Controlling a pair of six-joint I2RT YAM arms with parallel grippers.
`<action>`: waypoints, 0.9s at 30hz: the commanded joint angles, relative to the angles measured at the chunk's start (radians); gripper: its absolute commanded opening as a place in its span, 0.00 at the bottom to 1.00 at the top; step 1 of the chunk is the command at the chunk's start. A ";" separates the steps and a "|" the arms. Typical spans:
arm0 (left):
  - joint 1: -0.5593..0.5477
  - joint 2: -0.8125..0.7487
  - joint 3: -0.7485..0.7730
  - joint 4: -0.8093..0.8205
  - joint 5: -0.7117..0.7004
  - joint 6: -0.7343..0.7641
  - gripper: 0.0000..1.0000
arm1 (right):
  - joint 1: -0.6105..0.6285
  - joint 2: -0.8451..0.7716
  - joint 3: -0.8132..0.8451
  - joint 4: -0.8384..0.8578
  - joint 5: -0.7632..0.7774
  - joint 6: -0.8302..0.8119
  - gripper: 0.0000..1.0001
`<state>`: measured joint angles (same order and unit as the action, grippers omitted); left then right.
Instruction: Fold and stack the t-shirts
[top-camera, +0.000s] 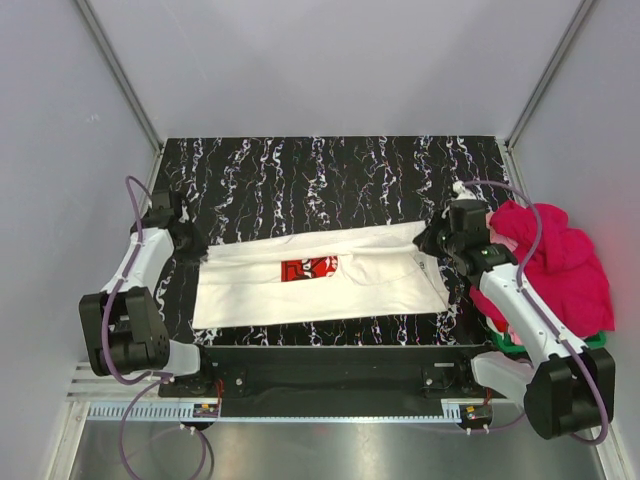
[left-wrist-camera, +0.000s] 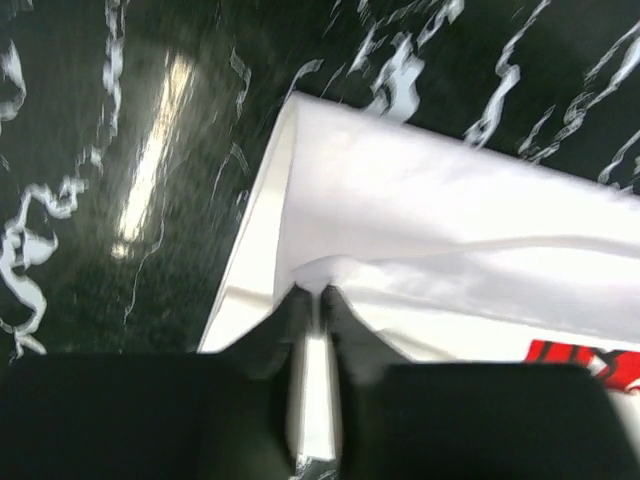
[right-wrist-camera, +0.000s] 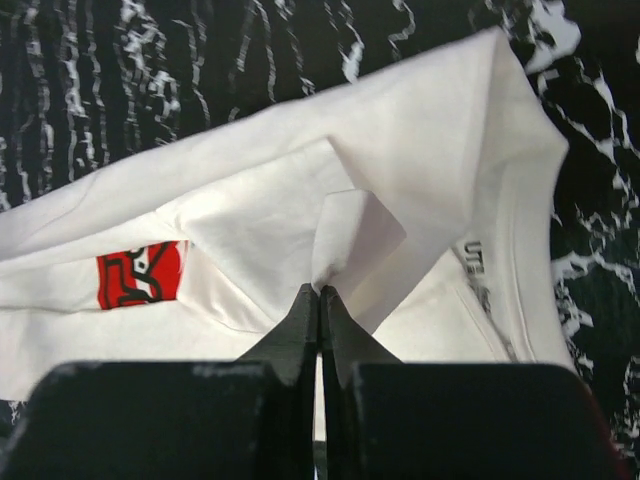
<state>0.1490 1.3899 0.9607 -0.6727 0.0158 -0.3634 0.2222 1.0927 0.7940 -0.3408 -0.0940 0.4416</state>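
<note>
1. Two arms reach over a black, white-veined counter (top-camera: 300, 180), one at each end of a white t-shirt (top-camera: 320, 285).
2. The white t-shirt lies across the middle of the counter as a long band running left to right. It is folded over along its length, and its far edge slopes up toward the right.
3. A red square print (top-camera: 308, 268) shows near the band's middle, partly covered by a folded flap of cloth.
4. The left jaws are at the shirt's left end. In the left wrist view they stand a thin slit apart, with a puckered ridge of white cloth pinched at their tips.
5. The right jaws are at the shirt's right end, beside the ribbed collar. They are clenched on a small peaked fold of white cloth that lifts off the layers beneath.
6. Bright pink t-shirts (top-camera: 560, 260) sit in a crumpled heap at the counter's right edge, behind the right arm and well apart from the white one.
7. A green basket (top-camera: 505, 342) peeks out under the near side of that heap.
</note>
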 joint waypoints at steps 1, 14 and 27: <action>0.003 -0.016 -0.043 -0.096 -0.040 -0.002 0.52 | -0.003 -0.025 -0.045 -0.047 0.144 0.098 0.11; -0.012 -0.284 -0.030 -0.156 0.078 0.018 0.91 | -0.003 0.179 0.059 0.005 0.036 0.068 0.76; -0.031 -0.465 -0.096 -0.070 0.095 0.007 0.95 | -0.003 0.633 0.303 0.060 -0.131 -0.006 0.74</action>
<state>0.1204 0.9268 0.8696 -0.7864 0.0879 -0.3626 0.2214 1.6901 1.0359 -0.3080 -0.1810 0.4675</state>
